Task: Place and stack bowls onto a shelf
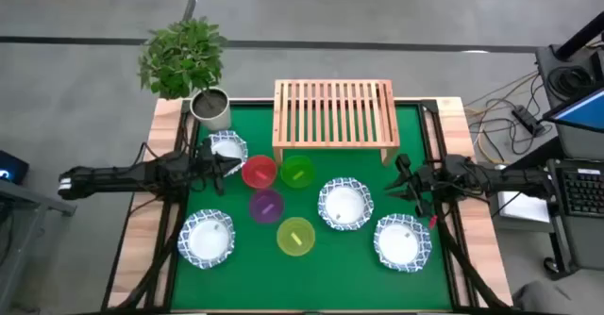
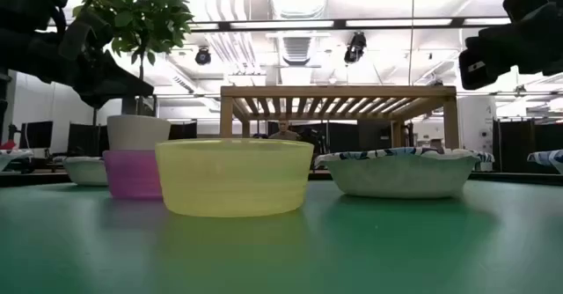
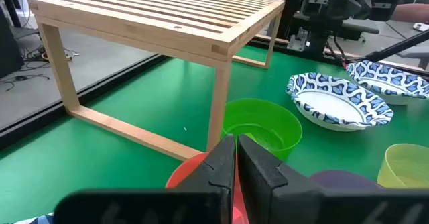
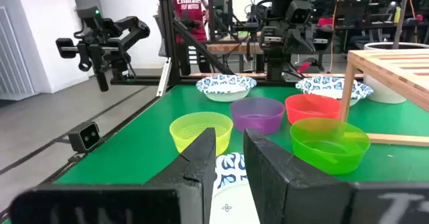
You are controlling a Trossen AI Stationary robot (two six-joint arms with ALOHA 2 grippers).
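Red bowl [image 1: 259, 172] just beside left gripper [image 1: 224, 167] (fingers together).

Overhead looks down; low camera faces the shelf [image 2: 339, 100] level.

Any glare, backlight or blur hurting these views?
Low view: bright ceiling lights leave the plant's leaves looking dark; the yellow-green bowl sits very close and looks soft. Left wrist view: the left gripper is blurred in the foreground. High view: evenly lit.
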